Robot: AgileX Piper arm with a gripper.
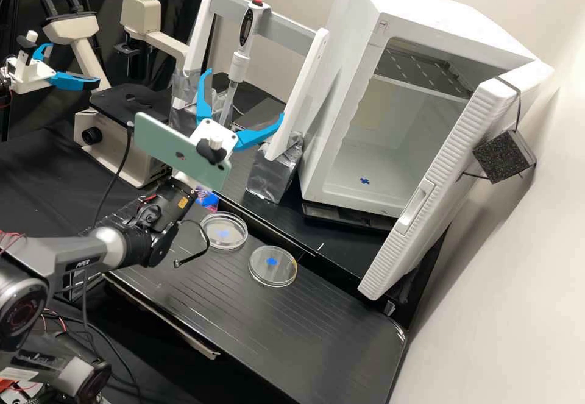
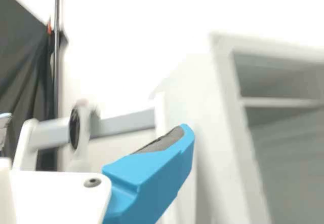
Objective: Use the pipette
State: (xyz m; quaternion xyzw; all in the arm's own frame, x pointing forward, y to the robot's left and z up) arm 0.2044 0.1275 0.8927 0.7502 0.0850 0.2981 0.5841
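Pipette (image 1: 240, 66) upright at grey crossbar (image 1: 285, 26). Pincer (image 1: 245, 92) released, fingers spread; high view places the pipette between them, apparently beyond, though depth is hard to judge. Right: white cabinet (image 1: 341, 81), door (image 1: 448, 166) open.

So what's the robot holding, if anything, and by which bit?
Nothing: the gripper is wide open, and the pipette is up at the grey bar.
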